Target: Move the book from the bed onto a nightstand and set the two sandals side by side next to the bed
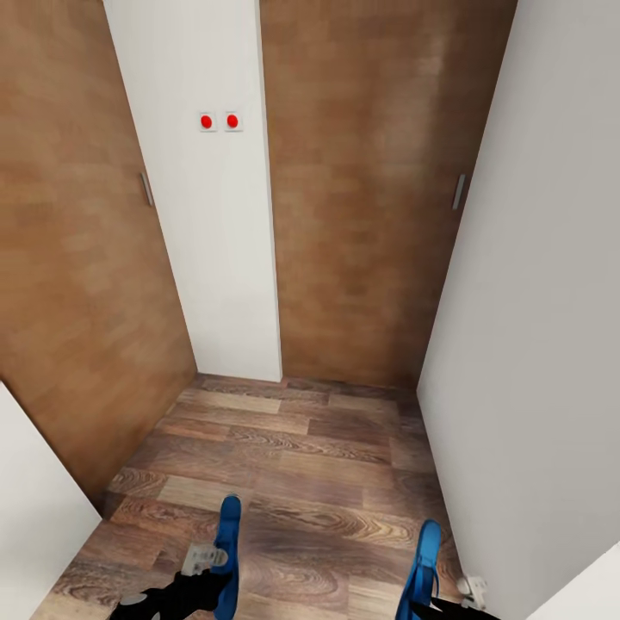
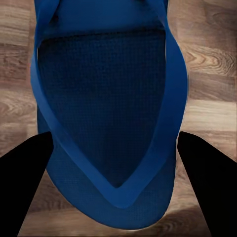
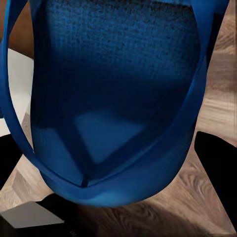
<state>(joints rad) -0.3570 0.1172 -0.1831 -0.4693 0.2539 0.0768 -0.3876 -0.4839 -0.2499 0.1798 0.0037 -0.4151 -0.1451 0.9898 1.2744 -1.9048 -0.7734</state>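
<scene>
Two blue sandals (image 1: 228, 551) (image 1: 424, 564), one per gripper (image 1: 207, 573) (image 1: 430, 603), face brown doors (image 1: 362, 198).

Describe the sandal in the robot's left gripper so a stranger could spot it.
Start at the wood-plank floor before the two brown doors. Low on the left, the left gripper carries a bright blue sandal. Its twin is over by the right-hand white wall.

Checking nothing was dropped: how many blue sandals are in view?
2: one sandal held in the left gripper, the other sandal in the right gripper, both above the floor.
</scene>
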